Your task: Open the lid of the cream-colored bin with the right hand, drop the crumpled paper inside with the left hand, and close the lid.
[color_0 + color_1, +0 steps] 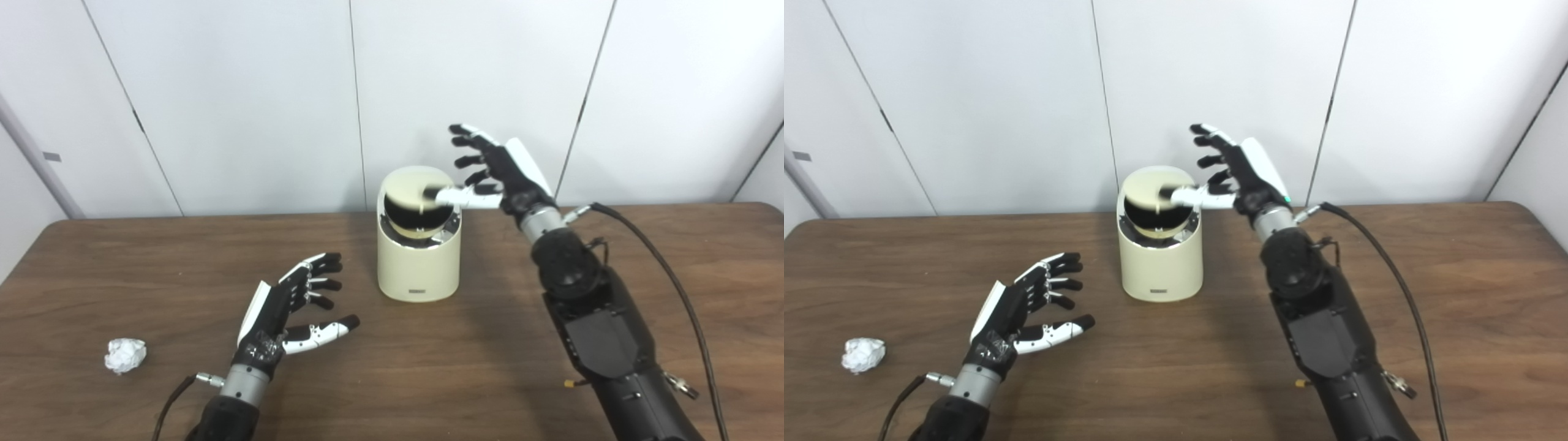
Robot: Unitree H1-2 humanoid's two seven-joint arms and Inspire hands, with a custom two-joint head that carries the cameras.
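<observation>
The cream-colored bin (pixel 418 263) stands on the brown table (pixel 429 367) at mid-back. Its round lid (pixel 411 195) is blurred and tilted up, with the dark opening showing below it. My right hand (pixel 496 168) is open beside the bin's upper right, its thumb reaching over the lid's rim. My left hand (pixel 294 309) is open and empty, hovering over the table left of the bin. The crumpled white paper (pixel 125 355) lies on the table at the front left, apart from my left hand.
A black cable (pixel 667 275) runs from my right wrist down the right side of the table. White wall panels (pixel 245 92) stand right behind the table's far edge.
</observation>
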